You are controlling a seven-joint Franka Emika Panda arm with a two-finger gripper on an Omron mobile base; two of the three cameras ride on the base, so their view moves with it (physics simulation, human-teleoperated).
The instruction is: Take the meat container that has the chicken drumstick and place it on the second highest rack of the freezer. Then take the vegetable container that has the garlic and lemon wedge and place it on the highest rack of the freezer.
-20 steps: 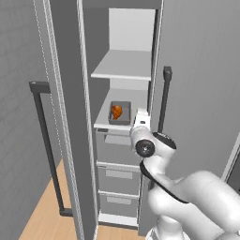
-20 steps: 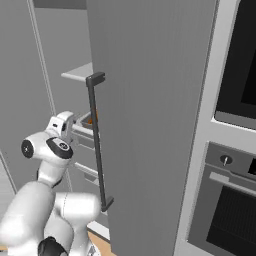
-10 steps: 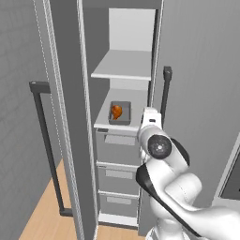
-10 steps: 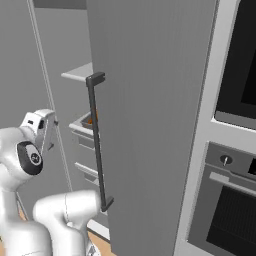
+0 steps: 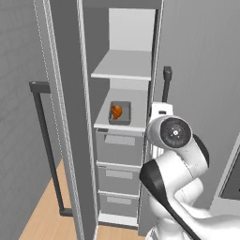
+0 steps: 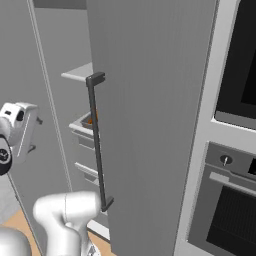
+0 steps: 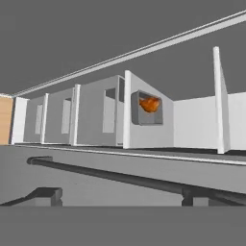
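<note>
Freezer (image 5: 122,117) standing open, white inside, long dark bar handle (image 6: 97,140) on the door in the right base view. Meat container (image 5: 120,113), a small grey tray, sitting on the second highest rack (image 5: 123,115), right above the stacked grey drawers (image 5: 119,147). Chicken drumstick (image 5: 116,111) lying inside that tray, glossy orange-brown, much shorter than the tray itself. Highest rack (image 5: 124,65) one level up in the freezer, with open space under it.

Same stuff from the hand view but rolled sideways: tray (image 7: 146,107) against the shelf, drumstick (image 7: 149,104) in it, drawer fronts (image 7: 72,120) trailing off to the left, dark handle bar (image 7: 120,178) cutting across the lower part.

Arm parked outside the freezer, to the right of the opening and well apart from the tray. White hand (image 5: 158,117) poking up just right of the second highest rack's front edge in the left base view, also at the left edge of the right base view (image 6: 20,131). Jaws spread wide, clamped on nothing.

Oven (image 6: 227,200) off to the right of the freezer door.
</note>
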